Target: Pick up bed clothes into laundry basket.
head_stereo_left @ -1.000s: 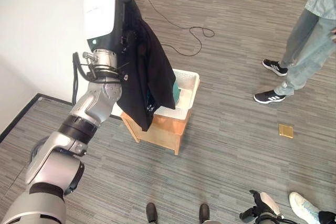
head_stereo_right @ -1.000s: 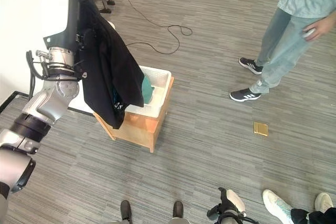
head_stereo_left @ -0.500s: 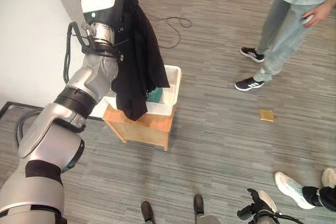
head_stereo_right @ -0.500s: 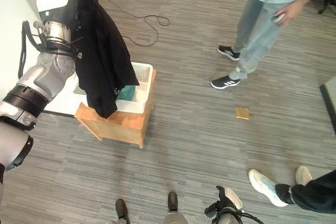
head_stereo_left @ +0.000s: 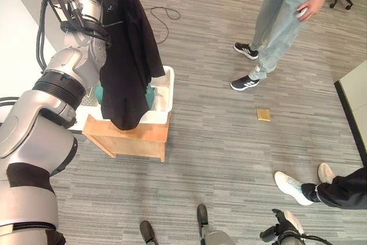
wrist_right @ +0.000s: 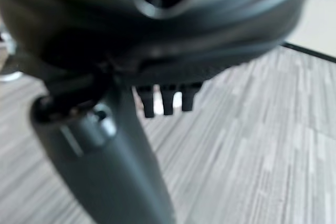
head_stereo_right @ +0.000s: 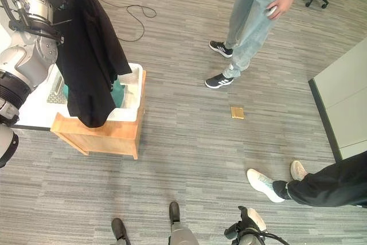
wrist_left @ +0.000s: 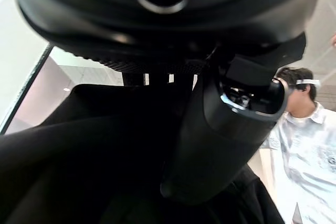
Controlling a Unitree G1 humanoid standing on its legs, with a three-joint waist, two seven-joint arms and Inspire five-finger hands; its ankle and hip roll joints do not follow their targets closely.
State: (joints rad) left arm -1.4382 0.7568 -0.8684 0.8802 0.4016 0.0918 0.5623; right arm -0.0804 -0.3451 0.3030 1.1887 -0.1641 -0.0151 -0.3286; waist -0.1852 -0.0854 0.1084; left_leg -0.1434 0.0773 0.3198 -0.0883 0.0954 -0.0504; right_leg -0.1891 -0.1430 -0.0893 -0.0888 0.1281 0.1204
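A long black garment [head_stereo_left: 129,67] hangs from my raised left hand [wrist_left: 231,129], whose thumb and fingers are curled into the dark cloth. The garment drapes down over the white laundry basket [head_stereo_left: 167,91], and its hem reaches past the basket's near rim. A teal cloth [head_stereo_right: 117,93] lies inside the basket. The basket stands on a low wooden stool [head_stereo_left: 132,139]. My right hand [head_stereo_left: 284,230] hangs low at the bottom edge, far from the basket, with fingers [wrist_right: 163,100] relaxed above the floor and holding nothing.
A white wall stands just left of the stool. One person [head_stereo_left: 275,21] stands on the grey carpet floor to the right of the basket. Another person's leg and shoes [head_stereo_left: 338,190] reach in at lower right. A small yellow square [head_stereo_left: 263,115] lies on the floor.
The camera has swung to the right, bringing the second person's legs into view. The black garment still hangs from my left hand and now sits more squarely over the basket.
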